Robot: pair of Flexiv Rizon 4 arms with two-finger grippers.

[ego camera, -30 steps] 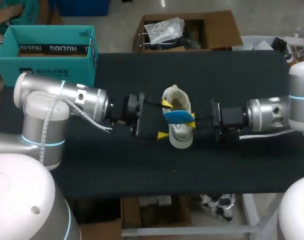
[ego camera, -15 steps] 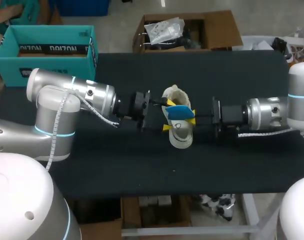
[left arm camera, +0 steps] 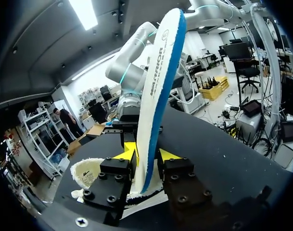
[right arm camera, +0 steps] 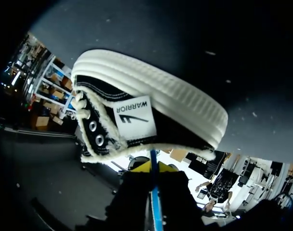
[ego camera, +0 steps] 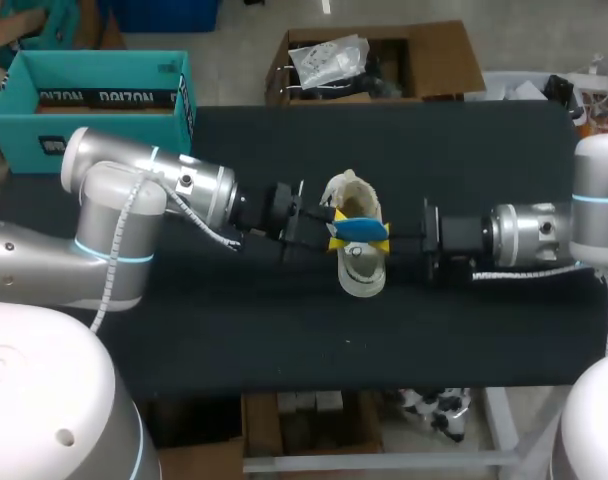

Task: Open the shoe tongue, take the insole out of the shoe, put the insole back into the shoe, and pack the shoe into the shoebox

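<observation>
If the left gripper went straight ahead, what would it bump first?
Probably the right gripper, facing it across the insole that the right gripper holds; the depth is unclear.

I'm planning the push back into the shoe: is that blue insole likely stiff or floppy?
Probably semi-stiff: the insole stands tall out of the right gripper with only a gentle curve, not drooping. Likely light and bendable under a push, since the right wrist view shows it thin edge-on.
</observation>
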